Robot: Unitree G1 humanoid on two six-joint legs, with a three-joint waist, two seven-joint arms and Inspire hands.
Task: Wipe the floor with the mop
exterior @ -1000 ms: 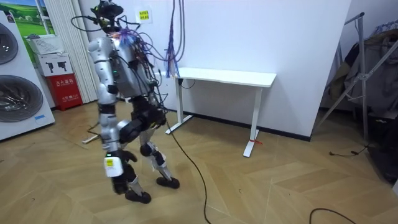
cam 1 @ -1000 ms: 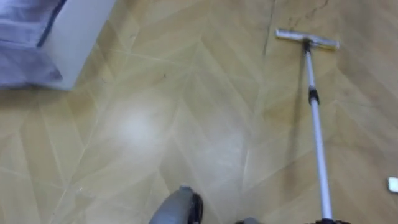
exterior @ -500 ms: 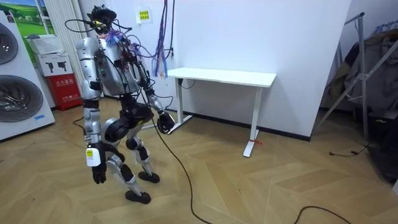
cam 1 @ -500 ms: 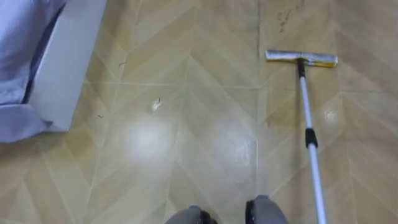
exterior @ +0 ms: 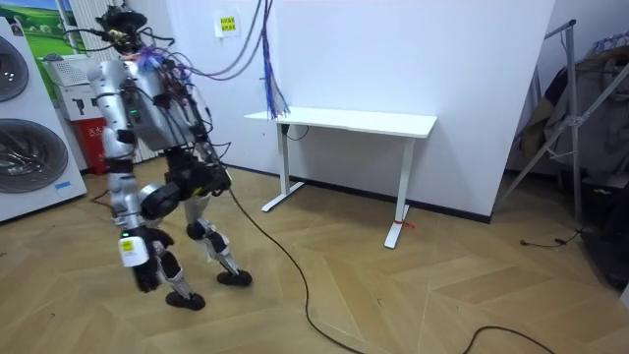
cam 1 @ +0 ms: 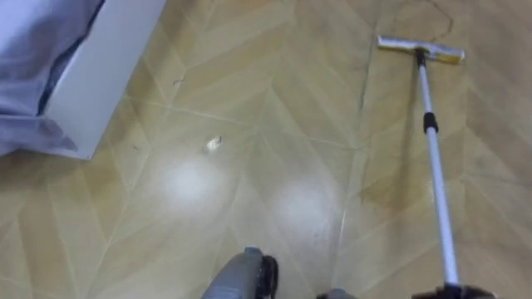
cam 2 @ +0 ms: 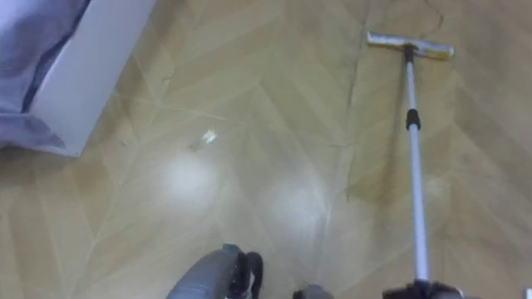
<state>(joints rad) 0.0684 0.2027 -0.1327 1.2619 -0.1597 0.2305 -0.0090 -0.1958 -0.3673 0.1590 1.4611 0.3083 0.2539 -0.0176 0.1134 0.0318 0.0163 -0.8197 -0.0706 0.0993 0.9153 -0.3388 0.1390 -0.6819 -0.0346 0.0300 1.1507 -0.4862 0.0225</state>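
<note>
Left eye view: mop [cam 1: 435, 166] is on the right side of the frame. Its flat head [cam 1: 420, 49] lies at upper right on the wood floor [cam 1: 274, 124], and the thin pole [cam 1: 441, 208] runs down to the lower right corner. Right hand [cam 1: 455, 292] is a dark sliver at the bottom right edge, wrapped round the pole's near end, i.e. clamped on it. Left hand [exterior: 141, 270] hangs low by the leg at the left of the room view; too small to tell how its fingers stand.

Handling, my guess:
- Mop looks light (slim metal tube, narrow head) but long, so w/ one hand at the very end the head has lots of leverage & will wander.
- Pole looks stiff & smooth, prob. slippery.
- Black collar [cam 1: 430, 123], nearer the head than the hand, looks like a telescopic lock; twisting there could loosen it.
- Best hold is the top end plus a 2nd hand lower on the bare tube for control.
- Head prob. pivots, so push along the pole or it may flip.

Other: white unit [cam 1: 108, 66] w/ lilac cloth [cam 1: 33, 50] at upper left. Small pale scrap [cam 1: 214, 144] lies left of centre, well apart from the head.
</note>
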